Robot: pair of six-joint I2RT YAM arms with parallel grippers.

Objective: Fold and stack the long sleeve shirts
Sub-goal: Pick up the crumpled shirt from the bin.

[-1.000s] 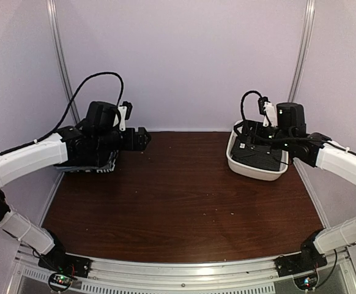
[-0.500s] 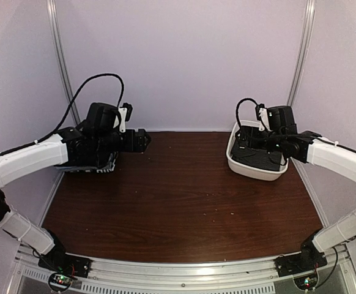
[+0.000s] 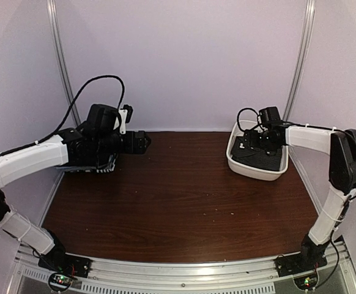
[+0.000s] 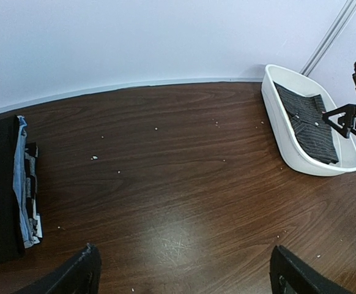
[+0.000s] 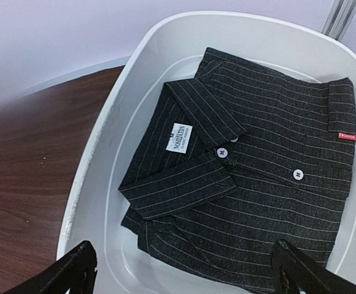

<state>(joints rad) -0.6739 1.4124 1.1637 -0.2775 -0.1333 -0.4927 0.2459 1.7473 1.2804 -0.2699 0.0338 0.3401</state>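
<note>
Seen from above, the left gripper (image 3: 140, 142) hovers mid-left and the right gripper (image 3: 256, 141) over the white tub (image 3: 251, 170) at upper right; the left wrist view shows its fingers (image 4: 83, 272) spread, with folded shirts (image 4: 0, 190) stacked at the left edge; the right wrist view shows spread fingers (image 5: 80, 269) above the pinstriped shirt (image 5: 251, 184) in the tub.

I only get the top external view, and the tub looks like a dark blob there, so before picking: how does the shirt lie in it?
Observer: The pinstriped shirt lies loosely folded, collar side up, white neck label showing.
Operator: Is the right gripper on it?
Observer: No, the right gripper hangs open above it, touching no cloth.
Operator: Anything already stacked at left?
Observer: Yes, a folded pile, black cloth on top, lies by the left edge of the table.
</note>
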